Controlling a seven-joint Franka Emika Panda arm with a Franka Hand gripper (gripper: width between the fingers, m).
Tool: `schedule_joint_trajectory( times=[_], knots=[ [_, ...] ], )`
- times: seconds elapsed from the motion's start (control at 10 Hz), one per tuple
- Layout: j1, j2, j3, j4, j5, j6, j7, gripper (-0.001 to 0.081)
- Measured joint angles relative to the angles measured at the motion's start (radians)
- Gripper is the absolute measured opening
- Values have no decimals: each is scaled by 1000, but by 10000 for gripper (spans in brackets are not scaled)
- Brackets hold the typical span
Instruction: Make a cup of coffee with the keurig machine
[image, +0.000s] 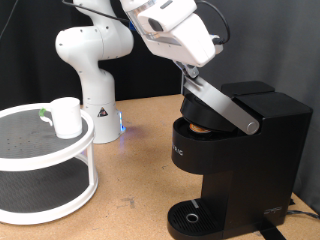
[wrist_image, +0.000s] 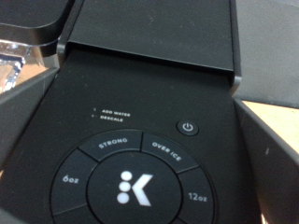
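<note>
The black keurig machine (image: 232, 150) stands at the exterior view's right with its silver-banded lid (image: 218, 104) tilted up and open. A tan-topped pod (image: 203, 126) shows in the open brew chamber. My gripper (image: 191, 72) is at the raised upper end of the lid, touching it. In the wrist view the lid's button panel (wrist_image: 131, 187) fills the frame, and my fingers (wrist_image: 273, 149) stand apart at both sides with nothing between them. The white cup (image: 66, 116) stands on a round shelf at the exterior view's left, far from the gripper. The round drip tray (image: 190, 217) holds nothing.
A white two-tier round shelf (image: 60, 165) holds the cup on its top level. The white arm base (image: 95, 70) stands behind it on the brown table (image: 130, 190). A dark cable (image: 300, 210) lies at the machine's right.
</note>
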Motion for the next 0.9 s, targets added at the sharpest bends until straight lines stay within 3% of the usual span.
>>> schedule_joint_trajectory(
  times=[0.5,0.9],
  knots=[
    [-3,27,4,-7,-119,35,105,0],
    [-12,69,3,-9,-173,42,115,0]
  ],
)
